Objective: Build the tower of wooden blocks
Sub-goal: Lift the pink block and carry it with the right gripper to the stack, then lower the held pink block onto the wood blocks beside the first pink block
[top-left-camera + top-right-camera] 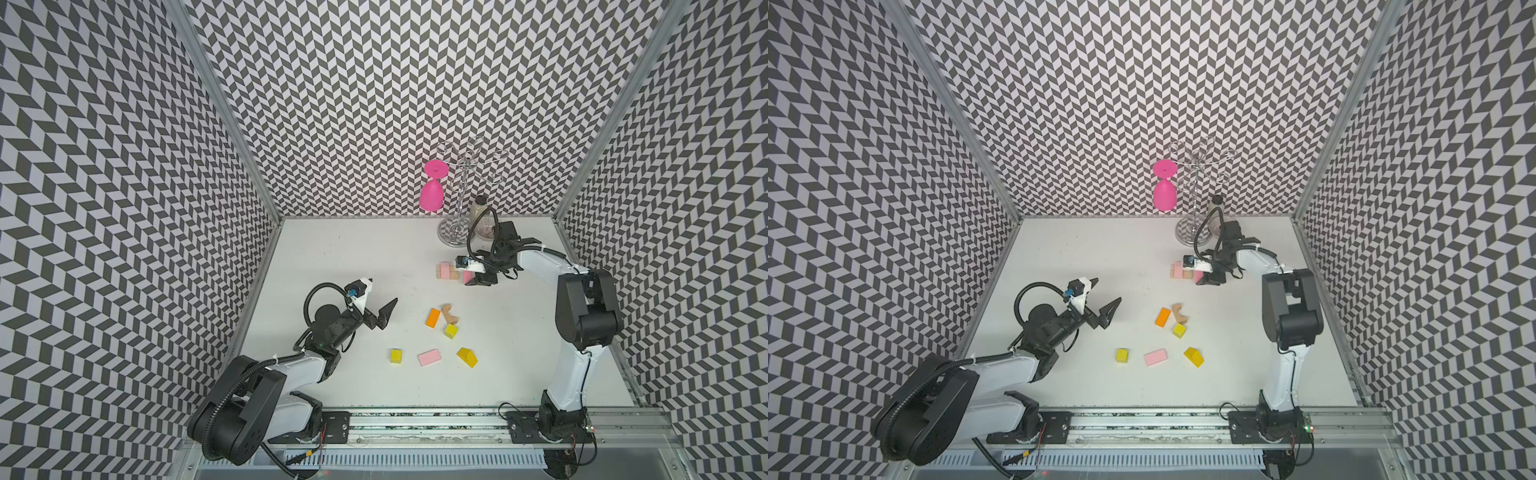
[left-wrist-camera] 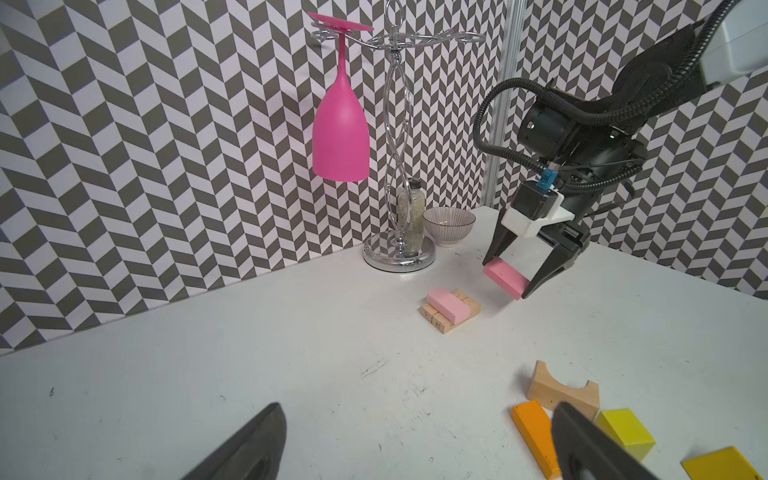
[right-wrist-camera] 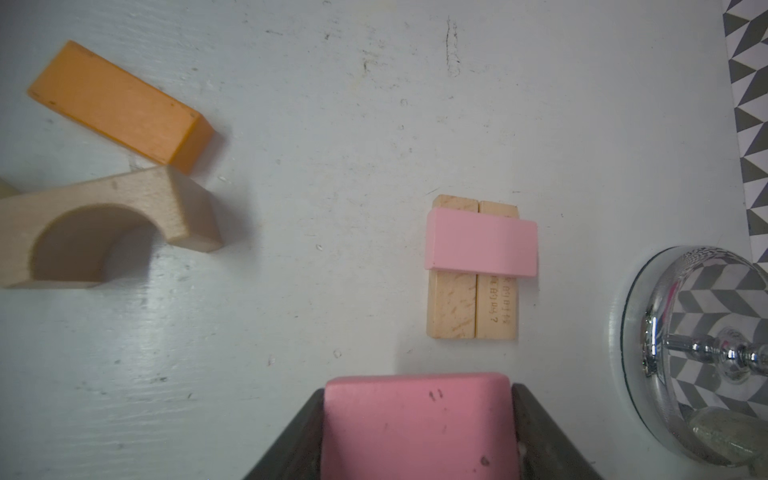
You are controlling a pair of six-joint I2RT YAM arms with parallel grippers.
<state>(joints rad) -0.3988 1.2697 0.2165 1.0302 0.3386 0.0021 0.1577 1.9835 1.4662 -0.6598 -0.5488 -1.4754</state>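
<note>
Pink bar (image 3: 417, 424) clamped in your right jaws, held off the desk (image 2: 291, 332), just beside the tower (image 3: 480, 243): two tan bars (image 3: 453, 307), one pink across. Your left jaws gape empty; orange bar (image 2: 532, 432) lies near them.

A chrome wire stand (image 1: 464, 187) rises at the far right of the white table (image 1: 353, 257), close to the back wall. Its round mirrored base sits flat and its twisted stem stands upright, with looped arms spreading at the top. A magenta goblet (image 2: 340, 129) hangs upside down from the stand's left arm, foot hooked over the wire, mouth downward and clear of the table. Just right of the base stands a small clear bottle (image 2: 411, 220) with a dark cap and pale speckled contents. Beside it is a striped bowl (image 2: 449, 226), upright. Grey-and-white chevron walls (image 1: 374, 83) enclose the left, far and right sides. A metal rail (image 1: 415, 428) runs along the near edge.
</note>
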